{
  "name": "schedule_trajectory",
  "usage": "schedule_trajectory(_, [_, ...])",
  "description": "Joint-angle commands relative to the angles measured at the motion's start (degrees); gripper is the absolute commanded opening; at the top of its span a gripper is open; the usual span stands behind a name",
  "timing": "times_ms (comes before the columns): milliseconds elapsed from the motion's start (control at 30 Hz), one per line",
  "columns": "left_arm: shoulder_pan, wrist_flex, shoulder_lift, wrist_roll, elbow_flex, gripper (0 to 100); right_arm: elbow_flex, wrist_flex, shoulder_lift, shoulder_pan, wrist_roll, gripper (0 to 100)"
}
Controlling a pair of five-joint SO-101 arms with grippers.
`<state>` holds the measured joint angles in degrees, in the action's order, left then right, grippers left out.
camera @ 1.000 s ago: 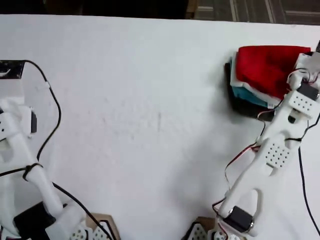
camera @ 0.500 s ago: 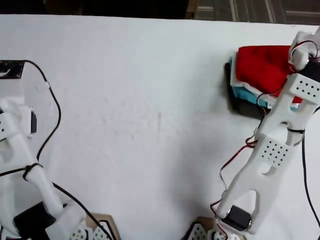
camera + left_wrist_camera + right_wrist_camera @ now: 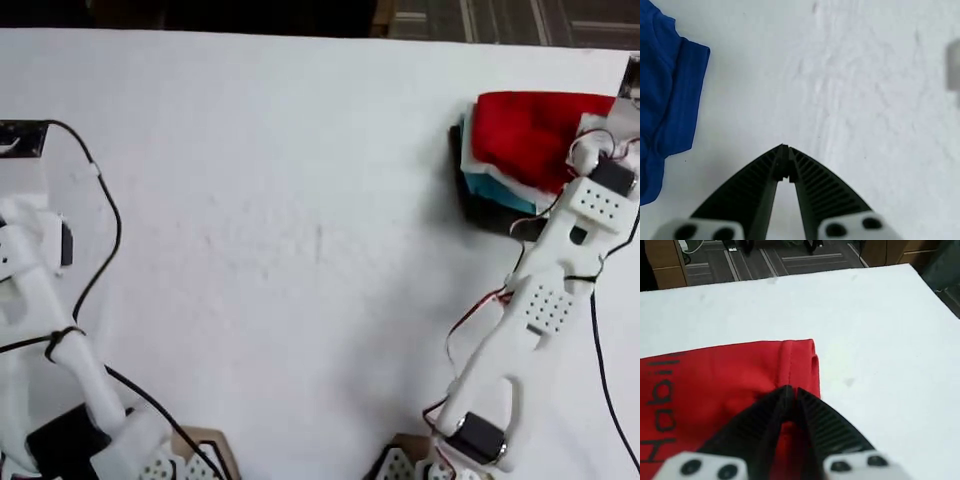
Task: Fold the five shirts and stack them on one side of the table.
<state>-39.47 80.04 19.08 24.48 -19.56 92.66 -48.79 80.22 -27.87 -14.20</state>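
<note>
Shirt stack (image 3: pixel 520 135) beneath right hand (image 3: pixel 789 390)

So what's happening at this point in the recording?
The right gripper, shut, sits over the red shirt that tops a folded stack at the right side of the table; white, teal and dark layers show beneath. The left gripper, also shut, hangs above bare table beside a blue shirt not yet stacked.
</note>
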Motion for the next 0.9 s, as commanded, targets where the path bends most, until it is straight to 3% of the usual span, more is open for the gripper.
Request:
schedule_trajectory(0, [0.7, 0.2, 2.3, 0.5, 0.4, 3, 3.0, -1.4, -2.2, -0.2, 0.5, 2.0])
schedule_trajectory(233, [0.5, 0.1, 2.3, 0.5, 0.4, 3, 2.9, -13.4, -16.1, -0.3, 14.9, 2.3])
schedule_trajectory(600, [0.4, -0.1, 2.3, 0.5, 0.3, 3, 2.8, -38.8, -26.3, 7.1, 14.0, 2.0])
schedule_trajectory(767, [0.6, -0.1, 2.3, 0.5, 0.3, 3, 2.8, -48.8, -26.5, 15.4, 3.7, 2.0])
schedule_trajectory(867, [0.7, -0.1, 2.3, 0.5, 0.3, 3, 2.8, -48.3, -26.5, 18.2, 3.0, 2.0])
